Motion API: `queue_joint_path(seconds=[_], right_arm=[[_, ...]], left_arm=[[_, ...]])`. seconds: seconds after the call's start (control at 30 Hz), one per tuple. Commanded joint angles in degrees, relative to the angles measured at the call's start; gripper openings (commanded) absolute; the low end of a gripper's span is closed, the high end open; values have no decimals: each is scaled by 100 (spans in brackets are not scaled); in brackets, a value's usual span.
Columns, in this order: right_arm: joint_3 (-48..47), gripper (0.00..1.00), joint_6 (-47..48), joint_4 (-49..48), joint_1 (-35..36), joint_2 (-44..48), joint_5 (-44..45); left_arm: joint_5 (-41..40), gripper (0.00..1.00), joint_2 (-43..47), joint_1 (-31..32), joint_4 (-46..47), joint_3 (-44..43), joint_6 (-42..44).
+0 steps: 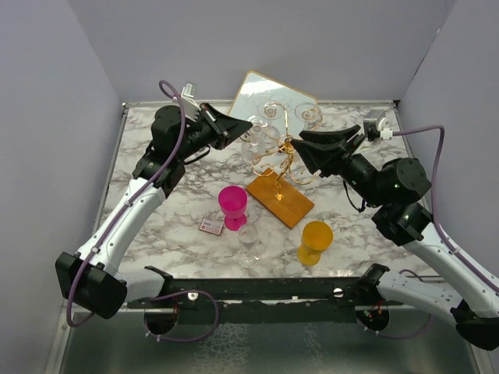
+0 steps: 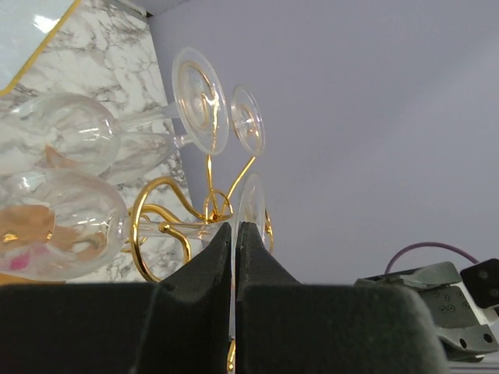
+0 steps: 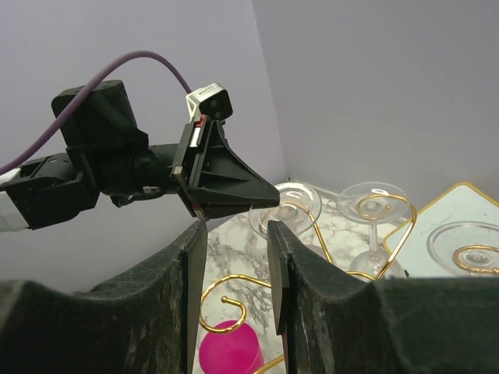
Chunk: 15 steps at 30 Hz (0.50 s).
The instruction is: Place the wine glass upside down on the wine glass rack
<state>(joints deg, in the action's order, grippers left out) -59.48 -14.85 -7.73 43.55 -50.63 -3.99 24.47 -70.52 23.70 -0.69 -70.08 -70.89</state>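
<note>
The wine glass [image 2: 70, 218] lies sideways in the left wrist view, its stem running through a gold loop of the wine glass rack [image 2: 148, 204]. My left gripper [image 2: 235, 227] is shut on the thin rim of its foot [image 2: 253, 199]. From above, that gripper [image 1: 248, 128] is at the upper left of the rack [image 1: 282, 152], which stands on a wooden base [image 1: 282, 201]. My right gripper [image 1: 299, 146] is open on the rack's right side. Between its fingers [image 3: 235, 227] there is only air, above an empty gold scroll [image 3: 234, 284].
Two more clear glasses hang on the rack, feet up [image 2: 201, 100]. A gold-framed mirror [image 1: 257, 86] leans behind it. A pink cup [image 1: 232, 204], a small card [image 1: 210, 226], a standing clear glass [image 1: 249, 243] and a yellow cup [image 1: 316, 240] sit in front.
</note>
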Motion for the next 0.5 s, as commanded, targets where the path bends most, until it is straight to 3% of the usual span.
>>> queue_joint_path(seconds=[0.0,0.23,0.47], right_arm=[[49,37,-89,-21,30,113,152],[59,36,-137,28,31,125,145],[81,36,-233,167,31,188,170]], left_arm=[[-526,0,36,-23,247,-160,262],[-653,0,41,-19,301,-67,275],[-1136,0,392,-48,-311,0,668]])
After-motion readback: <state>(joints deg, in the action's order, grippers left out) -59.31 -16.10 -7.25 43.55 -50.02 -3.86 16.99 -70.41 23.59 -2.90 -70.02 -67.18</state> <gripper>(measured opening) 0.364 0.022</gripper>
